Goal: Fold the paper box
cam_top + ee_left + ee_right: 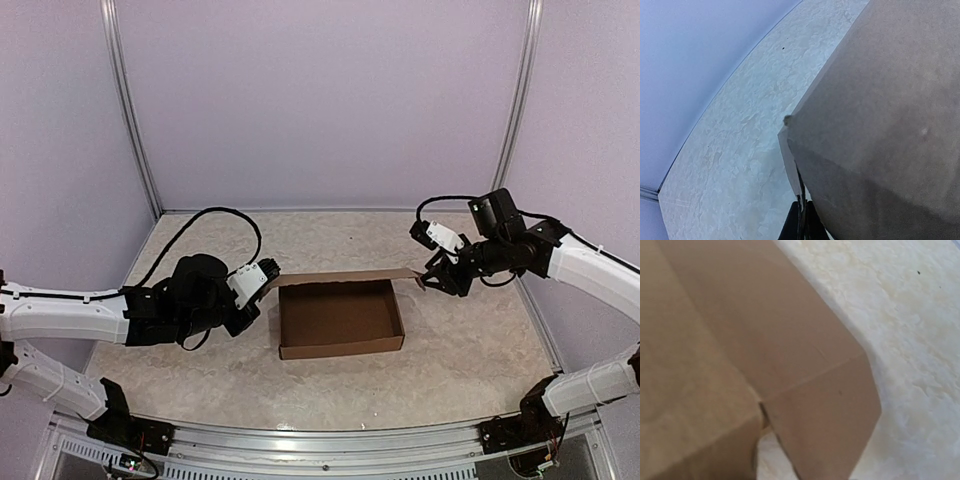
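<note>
Jaws on the left gripper are pressing together on cardboard. They are pinching the left end of the paper box's rear lid panel. In the left wrist view its dark fingers are lying flat against a thin brown edge that is running up from between them. That arm is reaching in low from the left, with its gripper sitting just beside the box's far-left corner.

The box itself is resting on the mottled pale table, roughly midway between the two arms. Its four low walls are standing and its inside is facing up (an open shallow tray, as I am seeing it). The lid panel is showing from above as a thin strip along the far wall, lifted clear of the table and stretching from one gripper across to the other. How steeply it is tilting I am not able to say.

Over on the right, the right gripper is sitting at the panel's right end, just off the box's far-right corner, with the tip of the cardboard reaching in at its fingers. Whether those jaws are gripping the cardboard or standing apart around it, I am not managing to tell. The right wrist view is showing only brown panel and a creased end flap, with table beyond.
</note>
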You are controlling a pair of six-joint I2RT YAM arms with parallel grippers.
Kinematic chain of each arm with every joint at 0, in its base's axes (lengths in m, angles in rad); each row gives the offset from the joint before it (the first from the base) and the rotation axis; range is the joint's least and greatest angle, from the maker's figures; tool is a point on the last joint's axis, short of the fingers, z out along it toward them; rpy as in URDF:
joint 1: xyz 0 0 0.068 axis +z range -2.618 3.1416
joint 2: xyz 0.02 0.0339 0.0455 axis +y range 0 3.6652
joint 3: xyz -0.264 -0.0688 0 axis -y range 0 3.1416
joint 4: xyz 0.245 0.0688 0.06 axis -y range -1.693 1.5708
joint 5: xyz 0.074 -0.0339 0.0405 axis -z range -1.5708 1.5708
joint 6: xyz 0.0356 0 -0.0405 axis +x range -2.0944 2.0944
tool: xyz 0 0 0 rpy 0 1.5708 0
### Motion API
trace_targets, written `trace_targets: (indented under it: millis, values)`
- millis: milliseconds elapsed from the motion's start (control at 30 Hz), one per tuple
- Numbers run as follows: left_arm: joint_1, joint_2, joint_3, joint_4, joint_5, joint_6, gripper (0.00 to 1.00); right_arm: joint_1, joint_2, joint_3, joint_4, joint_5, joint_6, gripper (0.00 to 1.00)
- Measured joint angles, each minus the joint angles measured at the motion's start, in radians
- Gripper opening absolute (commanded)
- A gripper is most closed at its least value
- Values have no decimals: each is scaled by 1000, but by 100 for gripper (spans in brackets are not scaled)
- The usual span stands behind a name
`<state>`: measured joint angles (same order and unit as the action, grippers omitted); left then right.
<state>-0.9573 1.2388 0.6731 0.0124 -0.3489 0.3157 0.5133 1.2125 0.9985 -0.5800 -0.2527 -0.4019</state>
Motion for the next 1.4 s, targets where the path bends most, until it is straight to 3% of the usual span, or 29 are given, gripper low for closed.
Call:
trace_targets:
  millis: [400,833,1100,1400]
  values:
    - [-7,0,1,-10,0,0,0,41,21,0,19,80,-10,23]
    - [-12,0,16,-35,1,-1,0,58,54,-4,64,143,-19,0]
    - [-13,-2,74,-94,15,-20,0,62,16,-27,77,138,40,0]
    - [-13,0,214,-206,91,-80,0,67,-10,-11,66,117,238,0]
